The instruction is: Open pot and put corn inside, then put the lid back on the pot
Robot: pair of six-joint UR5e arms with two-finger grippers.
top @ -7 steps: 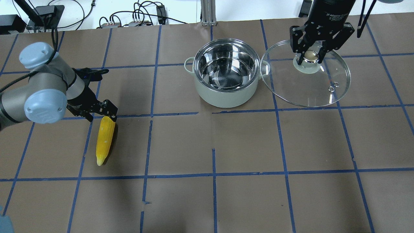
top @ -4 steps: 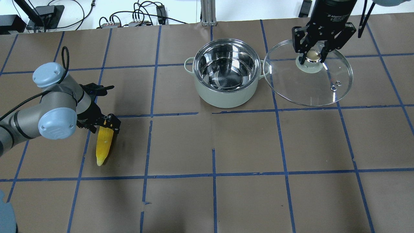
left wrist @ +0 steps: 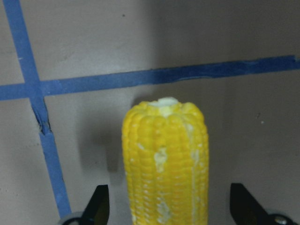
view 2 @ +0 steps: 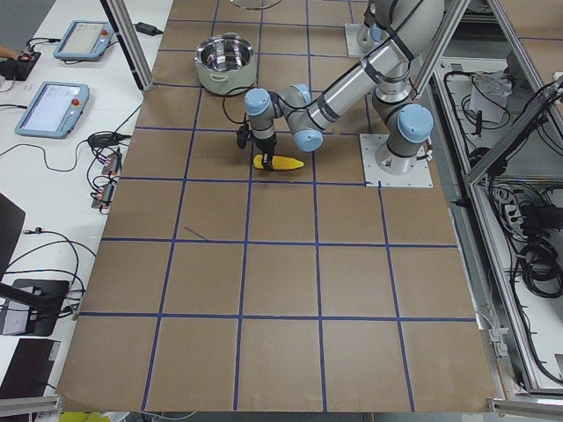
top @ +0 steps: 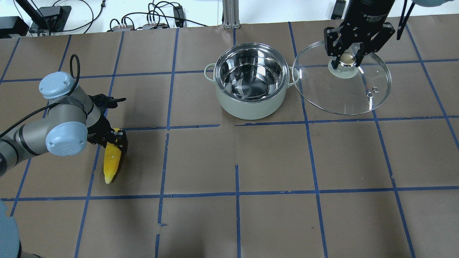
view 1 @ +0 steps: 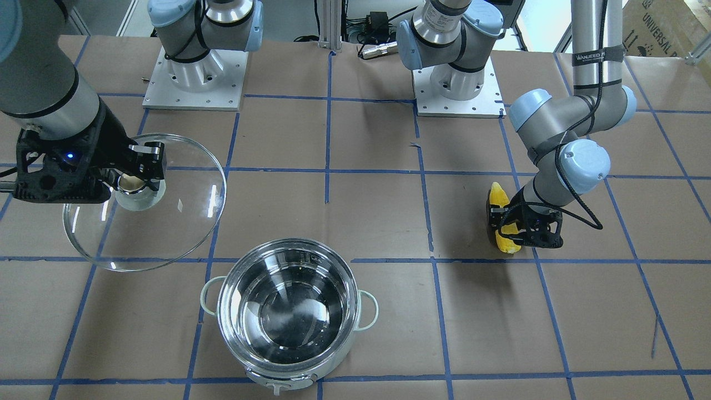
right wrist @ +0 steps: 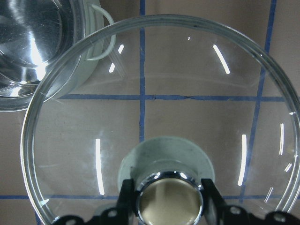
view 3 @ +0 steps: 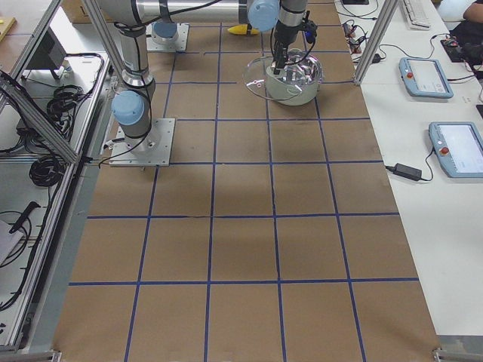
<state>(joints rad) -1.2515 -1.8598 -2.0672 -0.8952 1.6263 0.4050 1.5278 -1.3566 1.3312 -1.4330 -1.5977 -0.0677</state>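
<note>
The corn (top: 109, 163) lies on the table at the left, tip toward the robot. My left gripper (top: 114, 139) is down over its thick end. In the left wrist view the corn (left wrist: 164, 154) sits between the two fingers (left wrist: 99, 206), with a gap on each side, so the gripper is open. The pot (top: 251, 107) stands open and empty at the far middle. My right gripper (top: 346, 59) is shut on the knob (right wrist: 168, 201) of the glass lid (top: 344, 96), which it holds just right of the pot. In the front view the lid (view 1: 178, 222) hangs from that gripper (view 1: 133, 183).
Brown paper with blue tape lines covers the table (top: 272, 161). The two arm bases (view 1: 191, 78) stand at the robot's side. Cables and boxes (top: 150, 21) lie beyond the far edge. The pot's right loop handle (top: 296, 75) sits close to the lid's rim.
My left gripper has come down over the corn's thick end, and the corn has shifted slightly left. The right gripper has carried the lid a little right and farther from the robot.
</note>
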